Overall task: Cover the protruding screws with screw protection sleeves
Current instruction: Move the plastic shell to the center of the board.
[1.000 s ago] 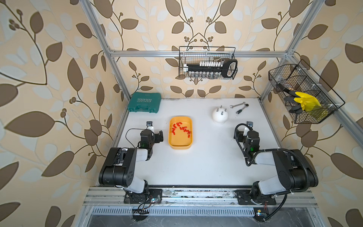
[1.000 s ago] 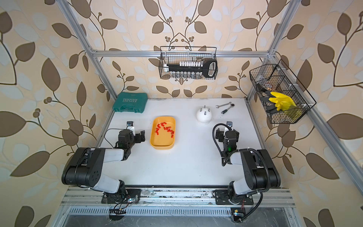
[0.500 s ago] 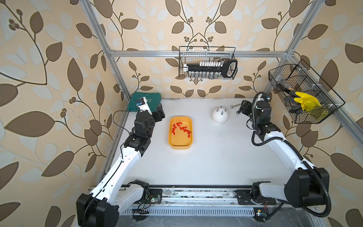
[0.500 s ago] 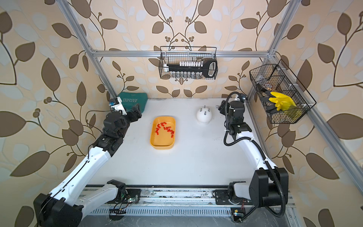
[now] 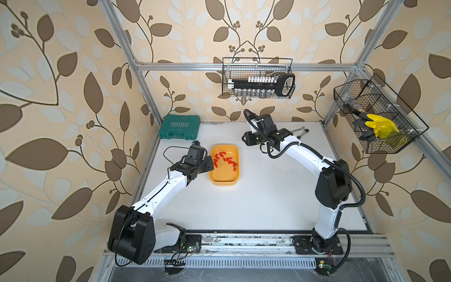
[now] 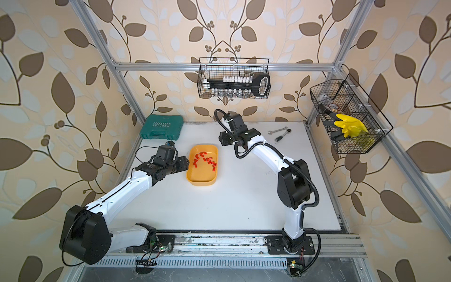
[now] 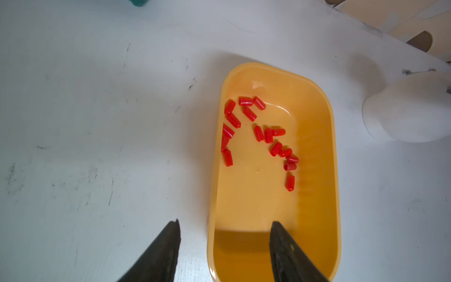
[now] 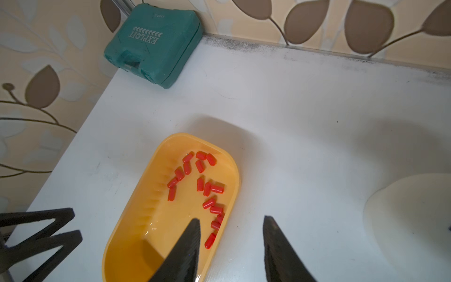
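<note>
Both the left gripper (image 7: 225, 222) and the right gripper (image 8: 231, 218) are hanging over the yellow tray (image 5: 224, 183) from opposite sides, each with jaws standing apart and gripping nothing. The left one is straddling a tray wall, one finger over the tray's inside and the other over the bare worktop (image 7: 97, 122). The right one is reaching in likewise, one finger over the tray and the other over the worktop between the tray and the white dome (image 8: 410, 219). The screw protection sleeves (image 7: 268, 135), small and red, are lying loose in a curved scatter on the tray floor. The protruding screws (image 7: 406, 71) are showing only as tiny grey tips on the dome, which is sitting near the tray; in both top views the right arm (image 5: 305, 151) is hiding it.
</note>
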`<state>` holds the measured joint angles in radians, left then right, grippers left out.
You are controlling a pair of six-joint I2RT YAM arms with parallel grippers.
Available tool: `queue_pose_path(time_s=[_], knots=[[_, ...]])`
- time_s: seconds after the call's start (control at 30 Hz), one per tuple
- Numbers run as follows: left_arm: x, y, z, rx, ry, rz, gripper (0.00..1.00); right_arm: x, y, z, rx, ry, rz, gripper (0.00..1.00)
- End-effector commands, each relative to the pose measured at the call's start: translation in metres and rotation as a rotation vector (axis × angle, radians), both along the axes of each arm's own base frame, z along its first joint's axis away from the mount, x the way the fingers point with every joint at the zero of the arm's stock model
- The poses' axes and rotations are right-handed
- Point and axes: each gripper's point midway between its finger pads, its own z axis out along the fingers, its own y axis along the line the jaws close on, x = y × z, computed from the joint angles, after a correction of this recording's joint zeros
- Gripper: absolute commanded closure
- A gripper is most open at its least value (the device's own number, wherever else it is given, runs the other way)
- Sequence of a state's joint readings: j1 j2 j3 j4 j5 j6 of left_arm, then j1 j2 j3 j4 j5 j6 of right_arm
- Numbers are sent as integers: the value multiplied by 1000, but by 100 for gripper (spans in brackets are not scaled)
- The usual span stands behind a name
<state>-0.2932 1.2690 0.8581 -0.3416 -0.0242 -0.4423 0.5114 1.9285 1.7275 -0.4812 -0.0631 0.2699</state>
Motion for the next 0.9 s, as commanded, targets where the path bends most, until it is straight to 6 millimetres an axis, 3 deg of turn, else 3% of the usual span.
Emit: queue_pose_path(time_s=[0.0, 0.03, 0.13, 0.37, 0.4, 0.63, 0.87], knots=[[5, -5, -2, -22, 25, -16, 38, 25, -60, 8, -50, 41, -134, 54], [7, -8, -3, -31, 24, -23, 37, 40, -84, 7, -31, 74, -216, 53], [13, -13, 1, -43, 4, -42, 37, 62, -127, -1, -86, 100, -303, 45], [24, -11, 6, -13, -24, -46, 32, 99, -178, -21, -221, 122, -410, 28], [24, -12, 5, -14, -23, -47, 32, 105, -183, -26, -211, 137, -411, 22], [20, -11, 7, -10, -32, -56, 27, 120, -172, -62, -131, 223, -345, 12], [14, -7, 9, 8, -46, -57, 25, 124, -163, -98, -98, 285, -317, 12]])
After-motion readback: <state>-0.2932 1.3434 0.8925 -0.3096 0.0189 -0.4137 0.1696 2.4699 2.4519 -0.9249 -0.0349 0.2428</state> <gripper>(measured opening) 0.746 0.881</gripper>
